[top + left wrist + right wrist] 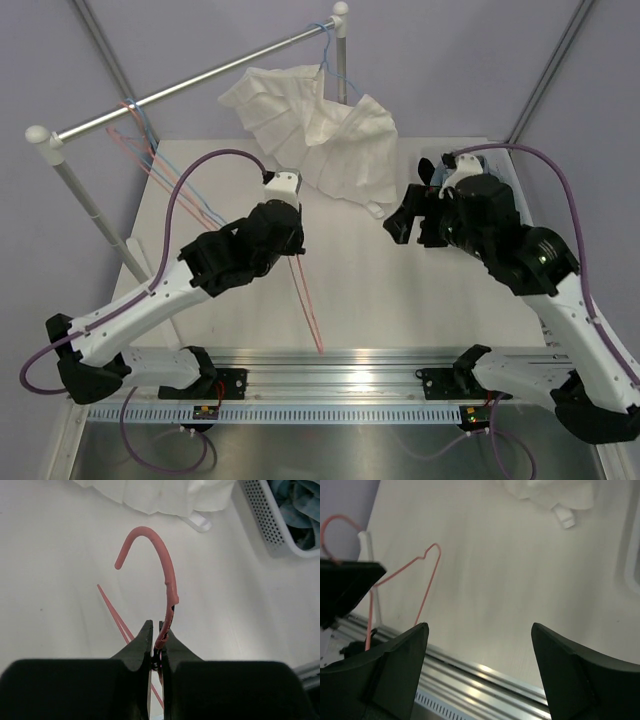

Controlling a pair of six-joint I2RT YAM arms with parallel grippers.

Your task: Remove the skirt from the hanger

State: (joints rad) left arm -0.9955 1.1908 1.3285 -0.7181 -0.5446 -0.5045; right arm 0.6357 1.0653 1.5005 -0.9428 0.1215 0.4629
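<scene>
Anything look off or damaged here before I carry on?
The pink hanger, pinched in the left gripper, has cracked, kinked coating just above the fingertips. The white skirt sags crookedly off its light-blue hanger toward the table.

At the back, a rail (190, 85) runs across the table (400, 300) from your near left to the far centre. A skirt (320, 130) hangs from its right end. The hanger (309, 305) sits left of centre, in your left end effector (155, 630). A basket (280, 525) stands far right, behind your right end effector (479, 627).
</scene>
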